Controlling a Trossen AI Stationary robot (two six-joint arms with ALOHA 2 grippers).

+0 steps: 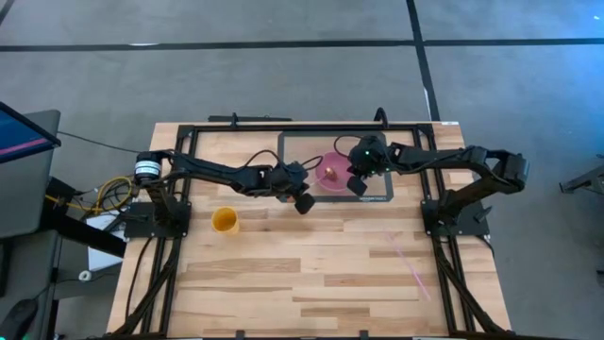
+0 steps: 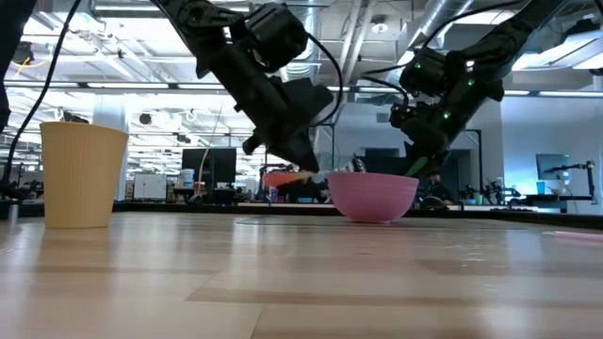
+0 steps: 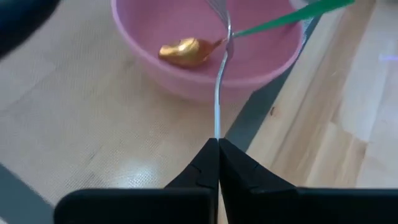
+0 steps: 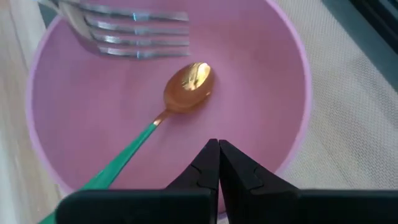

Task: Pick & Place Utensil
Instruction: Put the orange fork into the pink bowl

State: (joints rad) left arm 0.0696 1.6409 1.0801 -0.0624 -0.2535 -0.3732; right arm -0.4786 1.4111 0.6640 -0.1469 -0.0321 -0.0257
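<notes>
A pink bowl (image 1: 324,186) (image 2: 372,196) stands on a grey mat (image 1: 302,151). A spoon (image 4: 186,84) lies in the bowl: its gold head rests on the floor, and its green handle (image 3: 292,14) leans over the rim. My left gripper (image 3: 217,142) (image 1: 303,201) is beside the bowl, shut on a silver fork (image 3: 217,93). The fork's tines (image 4: 124,31) reach over the bowl. My right gripper (image 4: 218,144) (image 1: 357,185) hovers shut over the bowl's opposite rim, with the spoon handle passing beside it. My left gripper pinches the fork partway along its length between its two fingers. The fork runs on along the fingers' line, across the bowl's rim (image 3: 211,93), with the tines over the inside. Whether the fork rests on the rim, I cannot tell.
A yellow ribbed cup (image 1: 225,220) (image 2: 83,174) stands upright on the wooden table, left of the bowl and nearer the front edge. A faint pink streak (image 1: 411,264) marks the wood at front right. Bare wood stretches along the table's near half.
</notes>
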